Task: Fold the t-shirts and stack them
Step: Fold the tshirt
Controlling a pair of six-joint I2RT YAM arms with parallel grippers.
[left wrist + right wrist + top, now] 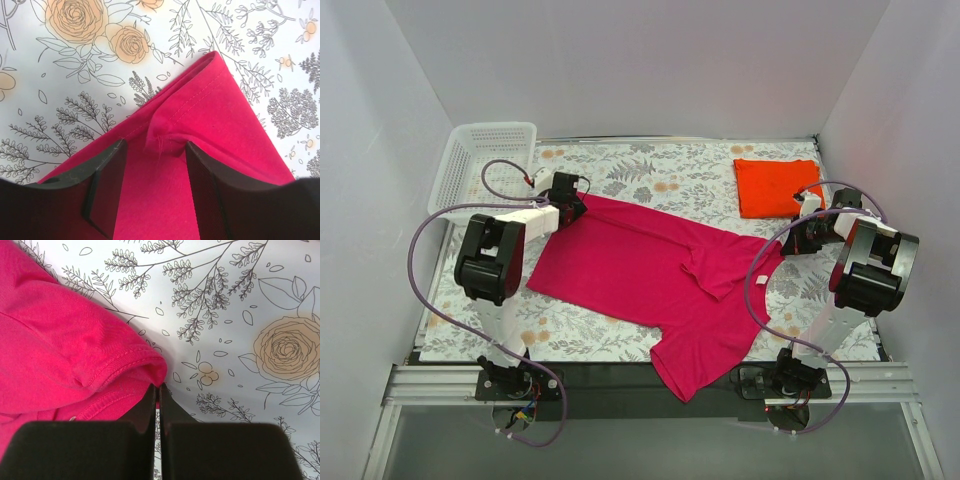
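A magenta-pink t-shirt (650, 270) lies spread across the flowered table, one sleeve hanging over the near edge. My left gripper (570, 208) is at its far left corner. In the left wrist view the gripper (156, 145) is open, its fingers (107, 185) either side of a bunched hem corner of the pink cloth (225, 110). My right gripper (798, 235) is at the shirt's right edge. In the right wrist view it (160, 386) is shut, with a sliver of the folded collar edge (125, 365) caught at its tips. An orange-red t-shirt (775, 187) lies folded at the back right.
A white lattice basket (455, 165) stands at the back left corner. White walls close in the table on three sides. The flowered cloth (650, 170) shows bare along the back, between the basket and the orange shirt.
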